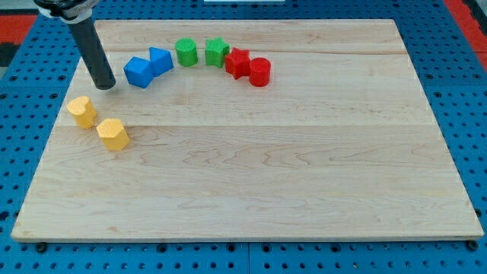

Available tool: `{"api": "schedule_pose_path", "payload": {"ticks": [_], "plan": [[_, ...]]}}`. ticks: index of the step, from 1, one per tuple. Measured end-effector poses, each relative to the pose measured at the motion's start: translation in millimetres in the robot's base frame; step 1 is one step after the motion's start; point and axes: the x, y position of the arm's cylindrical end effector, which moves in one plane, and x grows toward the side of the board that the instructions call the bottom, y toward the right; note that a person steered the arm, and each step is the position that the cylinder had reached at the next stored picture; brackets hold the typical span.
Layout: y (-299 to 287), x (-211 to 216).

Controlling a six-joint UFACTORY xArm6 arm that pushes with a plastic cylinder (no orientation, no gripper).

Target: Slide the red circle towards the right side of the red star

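The red circle [259, 71] stands on the wooden board, touching the red star [237, 62] at the star's lower right. My tip [106, 86] is at the view's upper left, far left of both red blocks, just left of a blue block [138, 72]. The rod rises from the tip toward the view's top left corner.
A second blue block [160, 59] touches the first. A green circle [186, 52] and a green star [216, 52] stand left of the red star. Two yellow blocks [81, 110] [112, 134] lie below my tip. The board's left edge [53, 137] is near.
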Motion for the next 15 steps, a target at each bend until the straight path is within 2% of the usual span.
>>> {"api": "schedule_pose_path", "payload": {"ticks": [1, 3, 4, 5, 6, 7, 8, 9, 10, 11, 12, 13, 14, 15], "plan": [[19.0, 8.9], [215.1, 56.6], [298.5, 40.0], [309.2, -4.8], [292.5, -57.5], [247.9, -86.6], [184.4, -71.1], [182.8, -43.9], [188.6, -52.7], [220.2, -64.8], [271.4, -61.4], [270.5, -42.2], [205.5, -23.2], [181.1, -22.4]]}}
